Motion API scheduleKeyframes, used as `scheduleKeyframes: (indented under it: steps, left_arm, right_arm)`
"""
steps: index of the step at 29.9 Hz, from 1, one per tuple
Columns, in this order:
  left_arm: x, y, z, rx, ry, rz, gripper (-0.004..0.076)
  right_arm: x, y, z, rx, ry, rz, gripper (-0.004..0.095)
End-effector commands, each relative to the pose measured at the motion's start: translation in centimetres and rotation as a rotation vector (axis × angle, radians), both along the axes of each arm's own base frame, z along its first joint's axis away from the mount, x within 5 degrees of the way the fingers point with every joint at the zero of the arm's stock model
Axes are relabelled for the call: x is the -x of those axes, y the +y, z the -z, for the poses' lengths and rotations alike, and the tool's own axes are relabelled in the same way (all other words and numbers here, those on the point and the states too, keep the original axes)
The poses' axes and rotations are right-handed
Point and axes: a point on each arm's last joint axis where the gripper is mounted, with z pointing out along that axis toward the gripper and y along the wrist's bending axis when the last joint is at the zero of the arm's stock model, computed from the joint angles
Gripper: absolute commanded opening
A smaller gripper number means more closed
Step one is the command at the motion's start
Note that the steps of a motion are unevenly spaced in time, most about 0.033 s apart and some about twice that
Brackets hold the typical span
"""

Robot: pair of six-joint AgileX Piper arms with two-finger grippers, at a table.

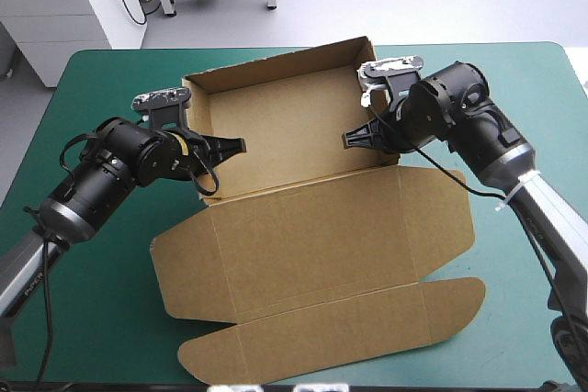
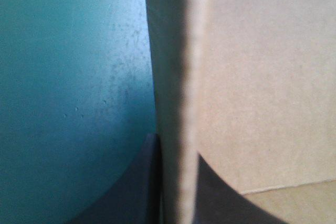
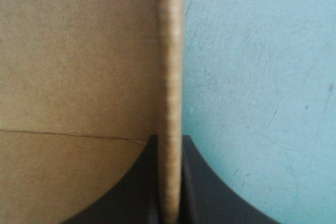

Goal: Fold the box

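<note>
Box's tray part is held up over mid-surface, a little toward the far edge of the teal-green surface (image 1: 101, 291).

Done so far, as judged:
- Far half is raised into an open tray. Far wall (image 1: 276, 66) stands upright.
- Left side wall (image 2: 178, 51) and right side wall (image 3: 169, 51) are both stood up on edge.

Claws:
- Left claw (image 1: 234, 146) is clamped on the left side wall. In the left wrist view the board edge is seen pinched between the two black fingers, teal-green cover on the outer side, brown tray floor on the inner.
- Right claw (image 1: 354, 138) is likewise clamped on the right side wall, board edge held between its fingers, cover outside, tray inside.

Still open:
- Lid (image 1: 312, 236) is spread flat toward the near edge, its long front flap (image 1: 340, 337) and small side flaps unfolded on the cover.
- Whether the side walls are tucked and locked cannot be made out. Possibly they are only held upright by the claws.

Estimate: tray forming is well advanced. Securing the side walls is taken as the step in hand, and nothing has been done to the lid.
</note>
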Motion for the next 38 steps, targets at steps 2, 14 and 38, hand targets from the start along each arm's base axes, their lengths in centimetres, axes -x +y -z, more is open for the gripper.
scheduleKeyframes:
  steps: [2, 14, 38]
  left_arm:
    - [0.1, -0.2, -0.5, -0.034, 0.011, 0.035, -0.0008]
    - [-1.8, -1.5, 4.6, -0.179, 0.254, 0.107, -0.0008]
    - [-4.4, -3.8, 7.5, -0.216, 0.466, 0.186, -0.0008]
  right_arm:
    - [0.4, -0.9, -1.4, 0.009, -0.038, 0.044, -0.0014]
    - [-1.1, -0.1, 6.8, 0.065, 0.165, 0.038, -0.0014]
    - [-0.8, -0.7, 10.0, 0.026, 0.251, 0.041, -0.0013]
